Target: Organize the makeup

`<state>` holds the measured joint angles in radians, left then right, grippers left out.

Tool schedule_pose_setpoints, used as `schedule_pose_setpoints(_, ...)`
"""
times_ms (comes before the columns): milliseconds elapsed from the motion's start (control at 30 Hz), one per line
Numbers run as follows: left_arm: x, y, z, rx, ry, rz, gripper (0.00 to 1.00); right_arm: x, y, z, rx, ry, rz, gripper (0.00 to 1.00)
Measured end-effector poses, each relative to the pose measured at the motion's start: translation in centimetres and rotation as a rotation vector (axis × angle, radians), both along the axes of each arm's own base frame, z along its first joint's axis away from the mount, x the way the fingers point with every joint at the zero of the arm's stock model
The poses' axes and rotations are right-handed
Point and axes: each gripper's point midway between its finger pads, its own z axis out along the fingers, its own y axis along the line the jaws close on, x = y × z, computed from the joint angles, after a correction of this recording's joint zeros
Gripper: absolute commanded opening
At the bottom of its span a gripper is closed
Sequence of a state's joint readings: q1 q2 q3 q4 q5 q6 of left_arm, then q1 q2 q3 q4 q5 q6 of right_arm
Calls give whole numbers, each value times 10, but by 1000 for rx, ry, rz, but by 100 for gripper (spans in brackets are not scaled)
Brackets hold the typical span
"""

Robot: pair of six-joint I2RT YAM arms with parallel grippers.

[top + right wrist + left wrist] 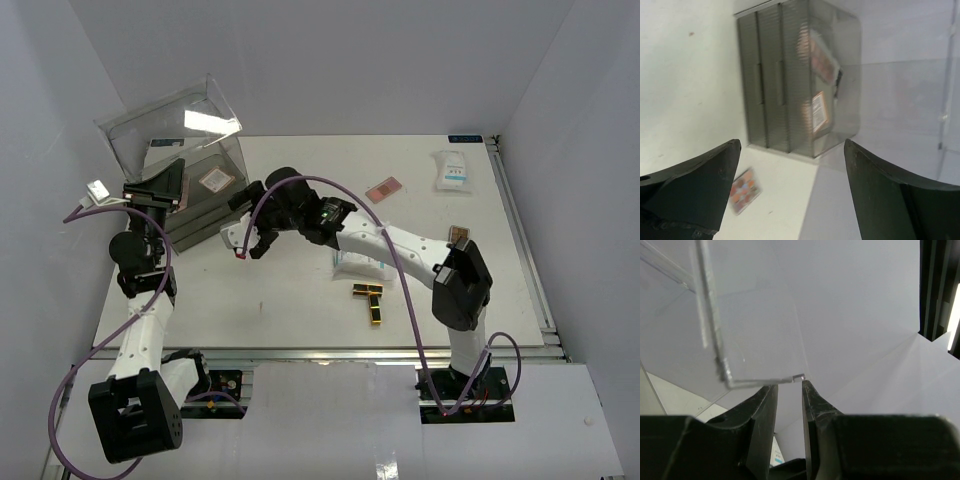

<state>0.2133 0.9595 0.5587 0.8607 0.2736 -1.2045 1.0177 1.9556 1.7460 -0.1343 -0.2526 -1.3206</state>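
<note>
Left gripper point(788, 385) props the raised lid point(755, 315) of the clear box point(205, 205), upper left — right gripper point(792, 145) gapes wide and empty, a square eyeshadow palette point(744, 190) at its view's lower left.

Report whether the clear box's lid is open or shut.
Open. The lid stands tilted up behind the clear box, and a palette lies inside with nothing covering it.

The raised lid point(170, 115) is standing up behind the clear box point(205, 200), and the left gripper point(788, 386) is crowding the box's left side, so the box is lying open only from the front and right. The right arm point(400, 245) is stretching across mid-table, overhanging a sachet point(355, 265).
</note>
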Motion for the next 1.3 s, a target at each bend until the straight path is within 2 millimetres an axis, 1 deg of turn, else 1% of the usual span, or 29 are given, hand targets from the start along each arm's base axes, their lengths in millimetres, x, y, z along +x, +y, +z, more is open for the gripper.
schedule_pose_setpoints(67, -2, -1, 2, 2, -6, -2, 37, -6, -15, -1, -21, 95, -17, 92)
schedule_pose_setpoints(133, -4, -1, 4, 3, -14, 0, 37, -3, -37, -9, -36, 222, -64, 93)
schedule_pose_setpoints(167, -5, -1, 6, 5, -19, -1, 37, 4, -54, -16, -36, 318, -117, 92)
schedule_pose_setpoints(200, -6, -1, 7, 5, -22, 0, 37, 16, -77, -23, -36, 413, -184, 92)
schedule_pose_setpoints(233, -6, -1, 7, 4, -25, 2, 37, 34, -104, -30, -25, 512, -273, 92)
schedule_pose_setpoints(300, -6, -1, 8, 3, -25, 3, 37, 77, -168, -44, 23, 684, -482, 92)
schedule_pose_setpoints(367, -6, -1, 8, -1, -25, 1, 37, 117, -245, -62, 99, 826, -729, 92)
schedule_pose_setpoints(400, -6, -1, 8, -3, -25, 0, 37, 131, -287, -74, 135, 885, -863, 92)
schedule_pose_setpoints(433, -7, -1, 8, -5, -25, 0, 37, 138, -326, -86, 162, 938, -992, 92)
schedule_pose_setpoints(467, -7, -1, 8, -6, -25, -1, 37, 142, -365, -99, 191, 990, -1119, 93)
schedule_pose_setpoints(500, -7, -1, 8, -7, -26, -1, 37, 143, -400, -111, 222, 1034, -1243, 93)
schedule_pose_setpoints(533, -7, -1, 8, -7, -26, -2, 37, 140, -428, -121, 251, 1068, -1361, 95)
schedule_pose_setpoints(567, -7, -1, 8, -8, -26, -2, 37, 134, -453, -132, 276, 1100, -1471, 97)
schedule_pose_setpoints(600, -7, -1, 8, -8, -26, -3, 37, 127, -473, -142, 295, 1121, -1574, 98)
schedule_pose_setpoints(667, -7, -1, 9, -10, -27, -4, 37, 111, -509, -159, 327, 1150, -1772, 98)
schedule_pose_setpoints(767, -7, -1, 9, -13, -27, -5, 37, 93, -550, -175, 371, 1151, -2000, 98)
schedule_pose_setpoints(800, -7, -1, 9, -14, -27, -6, 37, 89, -560, -178, 388, 1150, -2053, 98)
schedule_pose_setpoints(867, -7, -1, 9, -15, -26, -7, 37, 85, -574, -180, 422, 1154, -2127, 97)
schedule_pose_setpoints(933, -7, -1, 9, -16, -26, -7, 37, 84, -584, -184, 453, 1158, -2176, 97)
schedule_pose_setpoints(1000, -7, -1, 8, -17, -24, -7, 37, 82, -587, -191, 463, 1175, -2205, 96)
schedule_pose_setpoints(1067, -7, -1, 6, -17, -22, -7, 37, 79, -584, -200, 453, 1208, -2213, 96)
schedule_pose_setpoints(1200, -7, -1, 5, -17, -19, -7, 37, 69, -571, -219, 436, 1322, -2195, 96)
schedule_pose_setpoints(1300, -7, -1, 5, -18, -19, -7, 37, 66, -562, -227, 437, 1393, -2174, 97)
